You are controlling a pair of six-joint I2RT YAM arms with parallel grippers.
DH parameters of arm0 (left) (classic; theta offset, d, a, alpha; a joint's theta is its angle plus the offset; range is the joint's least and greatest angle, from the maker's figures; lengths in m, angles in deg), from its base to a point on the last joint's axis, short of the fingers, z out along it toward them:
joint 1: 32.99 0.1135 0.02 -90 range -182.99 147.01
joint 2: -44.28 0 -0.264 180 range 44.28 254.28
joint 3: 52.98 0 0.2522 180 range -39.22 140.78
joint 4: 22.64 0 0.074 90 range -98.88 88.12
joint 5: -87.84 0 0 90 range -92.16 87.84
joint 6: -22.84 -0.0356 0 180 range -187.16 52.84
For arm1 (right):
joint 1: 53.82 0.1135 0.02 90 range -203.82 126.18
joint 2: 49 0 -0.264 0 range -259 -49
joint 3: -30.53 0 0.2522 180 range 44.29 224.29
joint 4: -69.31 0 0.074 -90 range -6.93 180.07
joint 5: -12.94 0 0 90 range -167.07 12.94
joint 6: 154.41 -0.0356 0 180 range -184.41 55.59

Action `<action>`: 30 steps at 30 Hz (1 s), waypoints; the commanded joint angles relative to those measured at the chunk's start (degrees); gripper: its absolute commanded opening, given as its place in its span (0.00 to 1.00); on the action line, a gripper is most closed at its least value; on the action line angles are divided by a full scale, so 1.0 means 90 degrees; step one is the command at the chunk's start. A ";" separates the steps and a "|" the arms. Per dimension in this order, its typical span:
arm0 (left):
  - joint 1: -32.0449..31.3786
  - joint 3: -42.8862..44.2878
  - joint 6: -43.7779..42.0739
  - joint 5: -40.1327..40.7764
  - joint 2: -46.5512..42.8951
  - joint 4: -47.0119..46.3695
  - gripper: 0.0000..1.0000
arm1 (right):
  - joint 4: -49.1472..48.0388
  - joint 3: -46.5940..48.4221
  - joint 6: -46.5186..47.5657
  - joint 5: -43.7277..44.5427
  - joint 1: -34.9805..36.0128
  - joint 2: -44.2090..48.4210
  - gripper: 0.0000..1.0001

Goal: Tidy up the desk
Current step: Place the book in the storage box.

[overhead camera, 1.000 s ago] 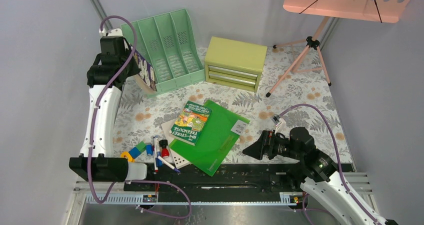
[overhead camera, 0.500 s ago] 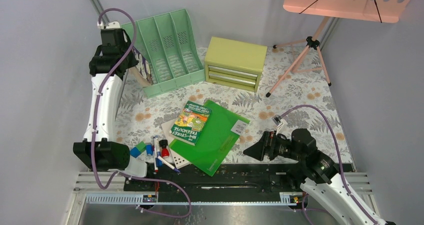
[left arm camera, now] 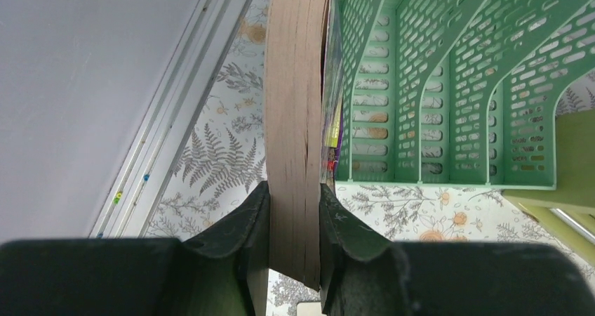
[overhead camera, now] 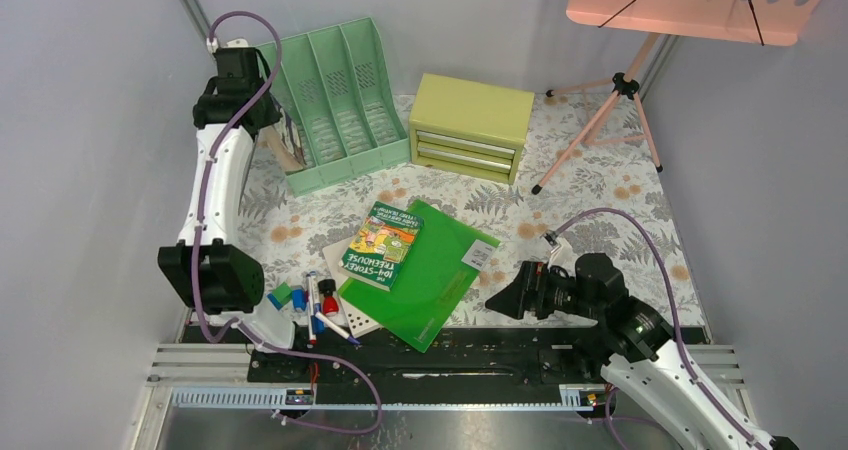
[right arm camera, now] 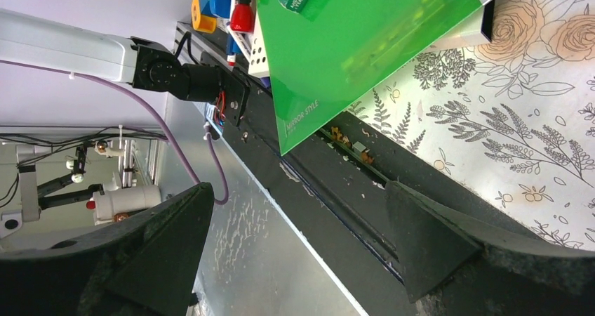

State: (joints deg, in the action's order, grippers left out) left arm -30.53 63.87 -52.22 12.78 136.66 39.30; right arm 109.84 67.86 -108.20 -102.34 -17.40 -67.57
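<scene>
left end effector (left arm camera: 295,193) clenched on upright book (left arm camera: 295,84) at left wall of rack (left arm camera: 449,84) | right end effector (right arm camera: 298,189) spread wide, empty, near folder (right arm camera: 365,42) | bench (overhead camera: 600,180) lies under the 2 arms

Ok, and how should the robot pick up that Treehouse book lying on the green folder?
Probably by its long right edge, coming in low from the right. The Treehouse book lies flat, cover up, on the green folder, so only a thin edge can be pinched, and that edge faces the open right tool.
</scene>
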 commanded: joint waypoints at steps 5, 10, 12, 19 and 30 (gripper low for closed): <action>0.0059 0.0975 0.0107 0.0261 0.0492 -0.0883 0.00 | -0.0028 0.0217 0.0058 0.0051 0.0000 -0.0179 0.99; 0.0054 0.1003 0.0121 0.0358 0.0736 -0.1130 0.00 | -0.0027 0.0158 -0.0006 0.0131 -0.0002 -0.0115 0.99; 0.0063 0.1005 0.0136 0.0476 0.0792 -0.1202 0.00 | -0.0025 0.0164 -0.0008 0.0126 0.0003 -0.0138 0.99; 0.0053 0.1112 0.0208 0.0579 0.1110 -0.1298 0.00 | -0.0033 0.0190 0.0017 0.0148 0.0002 -0.0252 0.99; 0.0056 0.1090 0.0222 0.0616 0.1571 -0.1623 0.00 | -0.0026 0.0164 0.0022 0.0247 0.0005 -0.0256 0.99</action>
State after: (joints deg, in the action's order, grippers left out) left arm -30.38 69.95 -50.82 15.95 150.61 32.42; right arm 109.86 67.89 -108.18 -101.53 -17.40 -69.63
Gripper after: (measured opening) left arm 0.240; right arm 0.993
